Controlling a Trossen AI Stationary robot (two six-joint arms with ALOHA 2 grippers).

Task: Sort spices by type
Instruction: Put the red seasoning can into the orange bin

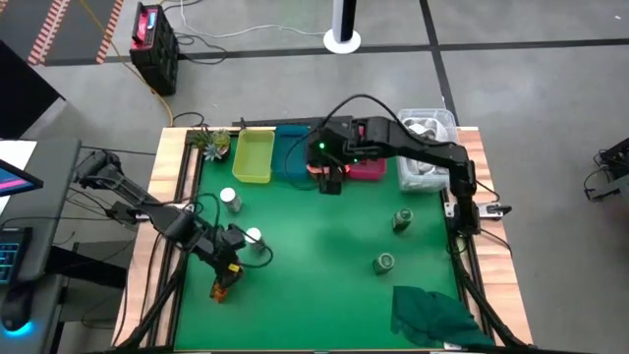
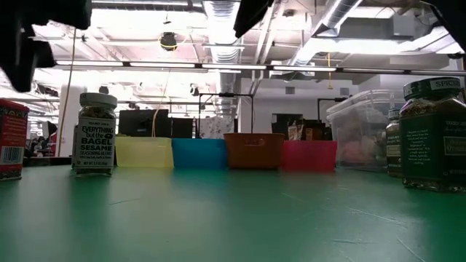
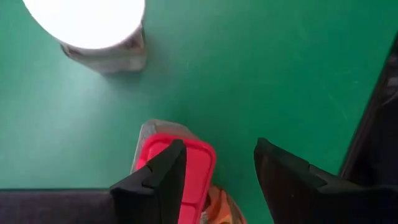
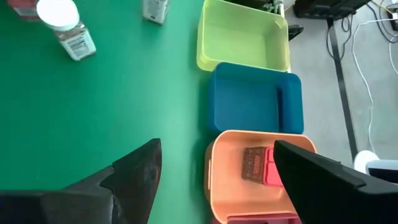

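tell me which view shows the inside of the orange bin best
The right wrist view: it looks down into the orange bin, showing a red-lidded spice container inside. The low view shows only its side wall; in the high view the right arm covers it.

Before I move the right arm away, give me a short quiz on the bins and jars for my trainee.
1. True or false: the right gripper hangs over the yellow bin.
2. Which bin holds a brown spice container with a red lid? A yellow bin, B blue bin, C orange bin.
3. How many white-capped jars stand on the green mat?
Key: 1 false, it is open above the orange bin. 2 C. 3 two.
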